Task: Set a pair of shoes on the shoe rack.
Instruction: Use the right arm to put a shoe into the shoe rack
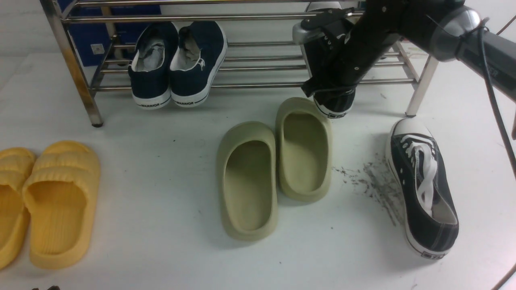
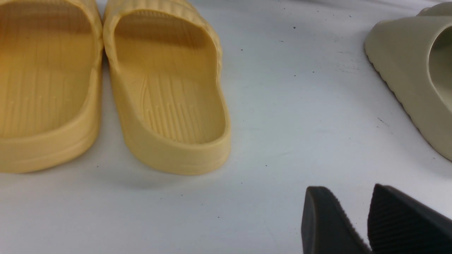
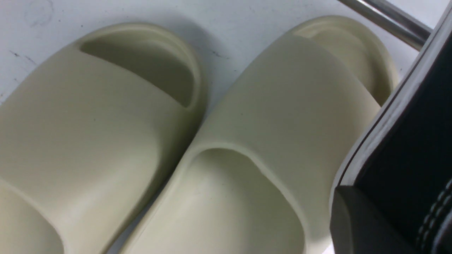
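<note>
One black sneaker (image 1: 423, 185) with white laces lies on the white table at the right, toe toward the shoe rack (image 1: 258, 85). The other black sneaker (image 1: 336, 105) is at the rack's lower shelf, its heel hanging over the front rod. My right gripper (image 1: 328, 90) is shut on it from above. In the right wrist view one finger (image 3: 353, 218) presses the sneaker's black canvas (image 3: 406, 141), with a rack rod (image 3: 388, 17) beyond. My left gripper (image 2: 349, 190) is open over bare table and holds nothing; it does not show in the front view.
A navy pair (image 1: 177, 60) stands on the rack's lower shelf at the left. Olive-green slippers (image 1: 278, 165) lie mid-table, right in front of the held sneaker. Yellow slippers (image 1: 52, 201) lie at the near left. Dark scuff marks (image 1: 375, 181) sit beside the lying sneaker.
</note>
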`<action>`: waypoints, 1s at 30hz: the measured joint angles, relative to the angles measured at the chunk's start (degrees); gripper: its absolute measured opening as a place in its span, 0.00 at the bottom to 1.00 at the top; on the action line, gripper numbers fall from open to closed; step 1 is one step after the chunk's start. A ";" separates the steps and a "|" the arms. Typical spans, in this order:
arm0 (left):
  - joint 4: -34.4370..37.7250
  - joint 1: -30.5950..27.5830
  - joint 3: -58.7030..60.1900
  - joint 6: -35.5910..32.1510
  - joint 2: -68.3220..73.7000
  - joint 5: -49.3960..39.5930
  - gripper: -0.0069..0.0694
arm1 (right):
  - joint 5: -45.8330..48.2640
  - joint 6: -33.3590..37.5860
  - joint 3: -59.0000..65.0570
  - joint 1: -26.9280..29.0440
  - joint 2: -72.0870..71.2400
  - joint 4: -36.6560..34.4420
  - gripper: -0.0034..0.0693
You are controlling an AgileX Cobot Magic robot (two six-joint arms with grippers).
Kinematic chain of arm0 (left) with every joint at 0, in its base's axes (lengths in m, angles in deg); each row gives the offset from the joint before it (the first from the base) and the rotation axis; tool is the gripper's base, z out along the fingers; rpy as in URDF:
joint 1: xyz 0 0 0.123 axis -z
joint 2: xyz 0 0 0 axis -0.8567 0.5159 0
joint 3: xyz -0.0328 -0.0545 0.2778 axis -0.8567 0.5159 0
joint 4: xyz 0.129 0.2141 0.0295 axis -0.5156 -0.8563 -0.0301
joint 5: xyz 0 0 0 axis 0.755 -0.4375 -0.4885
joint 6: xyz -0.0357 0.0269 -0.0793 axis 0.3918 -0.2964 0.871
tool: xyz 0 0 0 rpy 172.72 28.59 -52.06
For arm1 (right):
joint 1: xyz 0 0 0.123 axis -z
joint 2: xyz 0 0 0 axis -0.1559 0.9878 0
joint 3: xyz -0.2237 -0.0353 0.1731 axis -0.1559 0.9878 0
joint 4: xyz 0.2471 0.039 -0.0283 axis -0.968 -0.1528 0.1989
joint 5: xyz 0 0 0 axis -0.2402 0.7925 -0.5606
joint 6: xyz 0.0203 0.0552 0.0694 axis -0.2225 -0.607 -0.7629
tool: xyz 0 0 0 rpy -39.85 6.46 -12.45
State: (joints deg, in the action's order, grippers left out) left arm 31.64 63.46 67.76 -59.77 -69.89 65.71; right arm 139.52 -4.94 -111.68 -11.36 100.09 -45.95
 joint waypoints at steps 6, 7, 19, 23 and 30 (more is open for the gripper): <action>0.00 0.00 0.00 0.00 0.00 0.00 0.38 | -0.45 0.16 -0.07 0.00 0.00 0.16 0.28; 0.00 0.00 0.00 0.00 0.00 0.00 0.38 | -0.45 0.16 -0.07 0.00 0.00 0.28 0.32; 0.00 0.00 0.00 0.00 0.00 0.00 0.39 | 0.68 0.17 -0.67 0.23 -2.91 0.93 0.51; 0.00 0.00 0.00 0.00 0.00 0.00 0.40 | 2.51 -0.35 -0.67 0.23 -5.43 0.82 0.52; 0.00 0.00 0.00 0.00 0.00 0.00 0.40 | 12.07 -2.23 2.19 0.23 -10.53 -0.59 0.43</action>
State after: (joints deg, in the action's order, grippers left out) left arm 31.64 63.46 67.76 -59.77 -69.89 65.71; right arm 151.59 -7.17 -109.49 -11.13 89.56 -46.54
